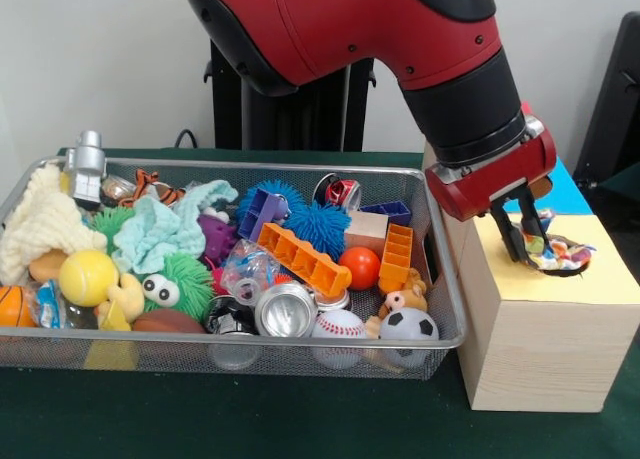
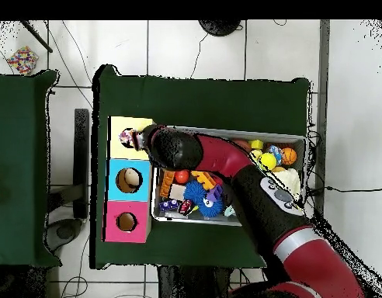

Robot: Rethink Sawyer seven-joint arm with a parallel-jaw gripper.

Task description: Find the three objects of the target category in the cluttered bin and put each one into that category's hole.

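Front view. The tool (image 1: 528,241) sat at the right of the frame, at the left edge of the hole (image 1: 560,262) in the yellow top of the wooden box (image 1: 545,349). Its fingers (image 1: 507,229) pointed down and pinched a small multicoloured object (image 1: 536,246), which lay in the mouth of the hole and over its rim. More patterned material, probably the same object, showed at the mouth of the hole. The key relation: object lying across the opening, gripped at the hole's left rim. A release here might not drop it fully in. The object's long axis could not be made out. The bin (image 1: 452,309) stood just left of the box, touching or nearly touching it, full of toys: an orange ball (image 1: 360,267), a baseball (image 1: 338,326), a small soccer ball (image 1: 408,326), a can (image 1: 285,309), a yellow ball (image 1: 88,277) and orange blocks (image 1: 303,259). Which of these belonged to the target category, I could not tell.

Overhead view. The arm (image 2: 225,159) reached from lower right toward upper left, across the bin (image 2: 301,141), and ended over the yellow section (image 2: 120,124) of the box. The tool (image 2: 130,140) lay at that section's hole, with the object (image 2: 126,138) visible as a speckled patch right there. The blue section (image 2: 112,180) and pink section (image 2: 111,221) lay below it in the frame, their holes uncovered. The green desk (image 2: 225,93) carried both bin and box.
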